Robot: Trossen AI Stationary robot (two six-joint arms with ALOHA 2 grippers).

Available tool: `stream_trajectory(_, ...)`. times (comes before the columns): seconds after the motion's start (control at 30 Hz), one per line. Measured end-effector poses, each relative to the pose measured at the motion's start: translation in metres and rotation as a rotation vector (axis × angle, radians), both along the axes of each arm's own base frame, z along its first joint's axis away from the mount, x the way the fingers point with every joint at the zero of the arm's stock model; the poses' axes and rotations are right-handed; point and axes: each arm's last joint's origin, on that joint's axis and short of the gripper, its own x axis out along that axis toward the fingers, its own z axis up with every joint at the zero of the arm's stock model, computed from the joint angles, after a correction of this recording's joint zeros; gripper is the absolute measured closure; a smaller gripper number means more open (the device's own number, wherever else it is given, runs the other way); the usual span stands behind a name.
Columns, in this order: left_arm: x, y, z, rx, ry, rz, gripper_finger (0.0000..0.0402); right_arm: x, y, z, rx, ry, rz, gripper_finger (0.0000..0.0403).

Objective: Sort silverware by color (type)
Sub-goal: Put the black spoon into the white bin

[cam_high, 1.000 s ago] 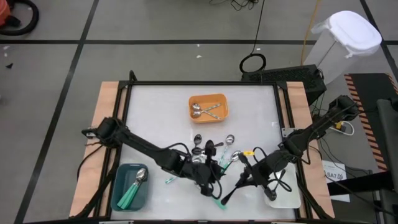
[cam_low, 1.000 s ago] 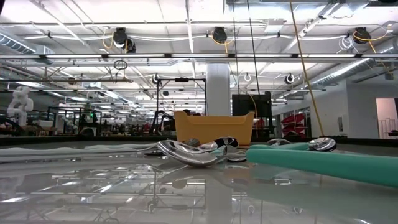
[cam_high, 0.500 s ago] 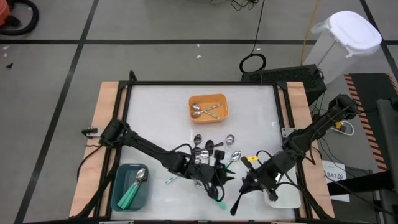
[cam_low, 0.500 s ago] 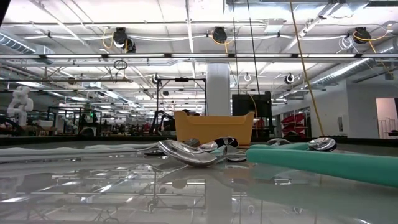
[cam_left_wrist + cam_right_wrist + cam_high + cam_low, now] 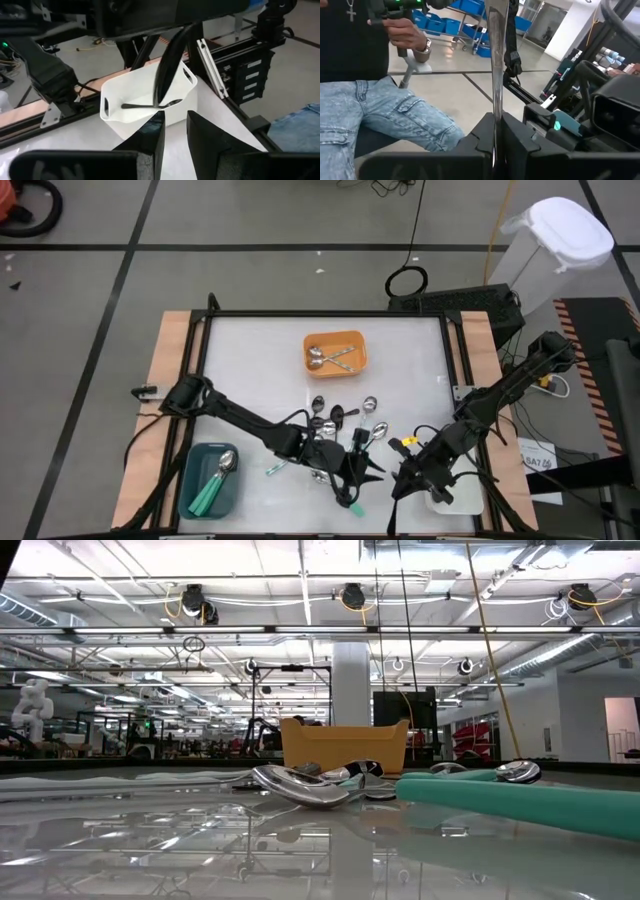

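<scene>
My right gripper (image 5: 397, 498) is near the front edge of the bench (image 5: 250, 350), just beside the white tray (image 5: 458, 498). Its fingers (image 5: 517, 131) are clenched on a black spoon (image 5: 497, 65), which stands up between them in the right wrist view. In the left wrist view the same spoon hangs over the white tray, & one more black spoon (image 5: 150, 105) lies inside it.

My left gripper (image 5: 368, 471) is at the front-centre of the bench, just beside the spoon pile (image 5: 345, 423), pointing toward the right arm. Its fingers (image 5: 150, 137) stand a bit apart w/ nothing between them.

Rest of silverware: loose pile in the bench middle, silver and black ones mixed; a teal-handled spoon (image 5: 352, 505) near my left gripper, another (image 5: 272, 470) beside the left arm. Two silver spoons (image 5: 330, 358) lie in the orange tray (image 5: 361, 345) at the back. Teal-handled spoons (image 5: 215, 480) lie in the teal tray (image 5: 190, 470), front left.

In front of the bench a person (image 5: 365, 95) in jeans sits, a hand (image 5: 402, 32) holding sth dark.
</scene>
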Motion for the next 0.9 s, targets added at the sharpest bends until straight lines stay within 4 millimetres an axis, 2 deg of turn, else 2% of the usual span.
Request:
stream_trajectory(0.17,0.000,0.000,0.000,-0.015,0.003,0.005,0.0317,0.000,0.000,0.000,-0.001,-0.001,0.000,0.0386)
stream_trajectory(0.27,0.000,0.001,0.000,-0.031,0.005,0.016,0.0304,0.000,0.000,0.000,-0.003,-0.003,0.000,0.0386)
stream_trajectory(0.5,0.002,0.005,0.001,-0.054,0.006,0.053,0.0212,0.000,0.000,0.000,-0.003,-0.003,0.000,0.0386)
stream_trajectory(0.63,0.003,0.005,0.005,-0.082,-0.034,0.081,0.0177,0.000,0.000,0.000,-0.006,-0.006,0.001,0.0386)
stream_trajectory(0.77,0.007,0.006,0.004,-0.105,-0.084,0.086,0.0168,0.000,0.000,0.000,-0.015,-0.015,0.002,0.0386)
stream_trajectory(0.9,0.013,0.006,-0.010,-0.087,-0.070,0.084,0.0167,0.000,0.000,0.000,-0.013,-0.019,0.001,0.0386)
